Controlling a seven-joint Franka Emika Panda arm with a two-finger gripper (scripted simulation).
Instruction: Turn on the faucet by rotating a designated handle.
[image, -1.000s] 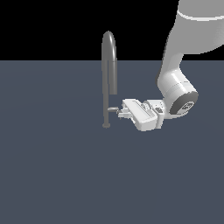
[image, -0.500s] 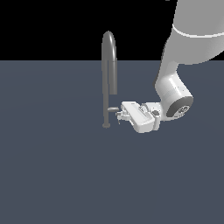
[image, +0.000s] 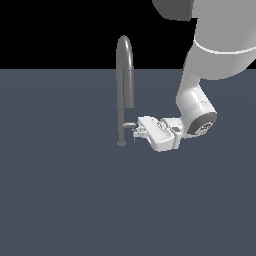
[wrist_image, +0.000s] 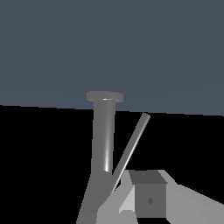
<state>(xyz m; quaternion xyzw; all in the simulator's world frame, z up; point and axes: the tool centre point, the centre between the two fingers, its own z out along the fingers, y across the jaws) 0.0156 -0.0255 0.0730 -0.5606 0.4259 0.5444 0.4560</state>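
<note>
The faucet (image: 122, 90) is a tall grey fixture with an arched top, standing on a small round base on the dark floor. Its short handle (image: 129, 124) sticks out sideways low on the stem, toward the exterior view's right. My gripper (image: 135, 131) lies level on that side, its fingertips right at the handle's end and slightly below it. The fingers look shut with nothing between them. In the wrist view the faucet (wrist_image: 104, 135) stem and its thin handle fill the middle, with one finger (wrist_image: 149, 197) close in front.
The flat dark blue-grey floor (image: 65, 200) stretches all around the faucet. My white arm (image: 197, 107) comes down from the upper part of the exterior view's right.
The wrist and hand have sunk a little and edged toward the faucet. The handle shows hardly any change.
</note>
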